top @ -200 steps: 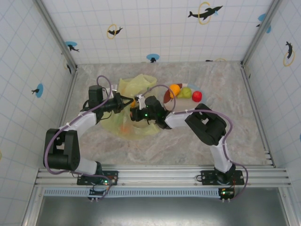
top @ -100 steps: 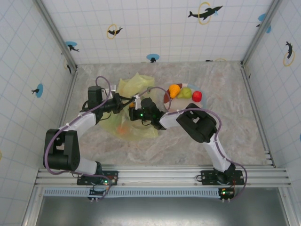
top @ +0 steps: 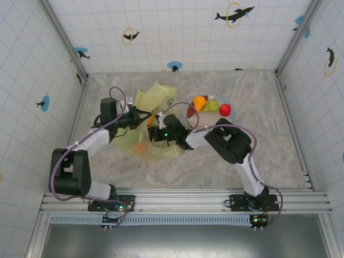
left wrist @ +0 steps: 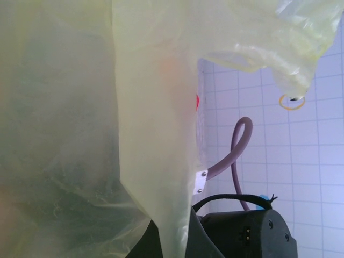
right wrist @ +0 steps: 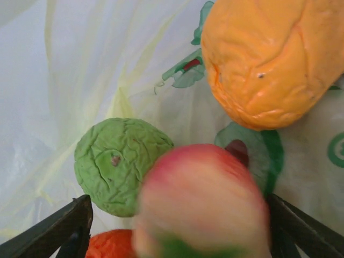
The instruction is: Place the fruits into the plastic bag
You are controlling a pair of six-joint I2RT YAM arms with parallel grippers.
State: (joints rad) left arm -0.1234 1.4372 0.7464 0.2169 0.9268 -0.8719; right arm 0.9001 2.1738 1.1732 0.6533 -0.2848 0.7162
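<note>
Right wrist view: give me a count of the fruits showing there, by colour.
Orange fruit: 1 (large)
Red fruit: 1 (partly cut off at the bottom edge)
Green fruit: 1
Red-and-pink fruit: 1 (blurred, between the fingers)
Total: 4, all against the plastic bag

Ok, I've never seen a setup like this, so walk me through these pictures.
Two robot arms are bolted to a table. One picture looks down from above; the other two come from a camera on each wrist. From above, the left fingers pinch the yellow-green plastic bag, and three fruits sit on a plate. The right wrist camera looks into the bag: the right fingers stand open around a blurred red fruit, with a green fruit and an orange fruit farther in.
</note>
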